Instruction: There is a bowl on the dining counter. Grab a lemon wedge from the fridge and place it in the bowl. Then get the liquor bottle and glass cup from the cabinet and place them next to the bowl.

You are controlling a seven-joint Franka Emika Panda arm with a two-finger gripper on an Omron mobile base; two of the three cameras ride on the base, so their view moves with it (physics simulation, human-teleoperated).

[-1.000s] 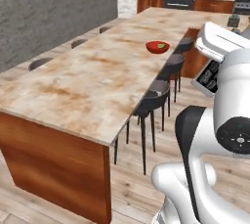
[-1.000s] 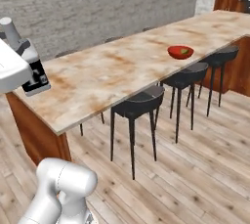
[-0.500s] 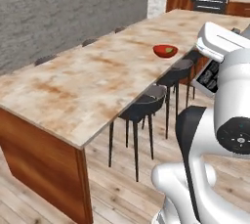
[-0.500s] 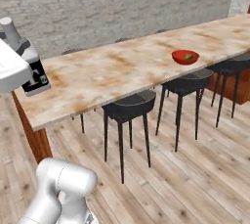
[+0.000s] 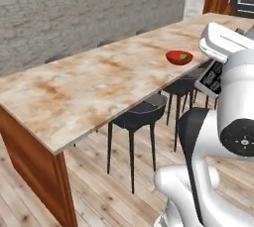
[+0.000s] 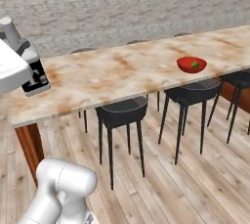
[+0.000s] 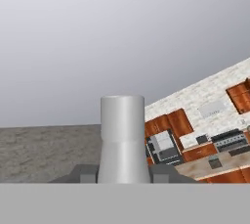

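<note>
Here, no readable writing or labels anywhere. In the hand view the gripper [image 7: 122, 174] is clamped on a pale grey cylinder, probably the liquor bottle [image 7: 122, 140], standing upright between the fingertips [image 7: 88, 173]. The red bowl [image 5: 179, 57] sits on the dining counter [image 5: 74, 92] near its stool-side edge, toward the far end; something green, likely the lemon wedge [image 6: 195, 64], lies inside.

arm shell [image 5: 233, 122]: glossy white, rounded, bulky segments
joint cap [image 5: 242, 139]: dark round disc with a small centre mark
link behind the hand [image 5: 191, 137]: dark curved panel set into white casing
hand housing [image 6: 12, 69]: white block, black section with pale markings
base link [image 6: 61, 186]: smooth white cylinder
</note>
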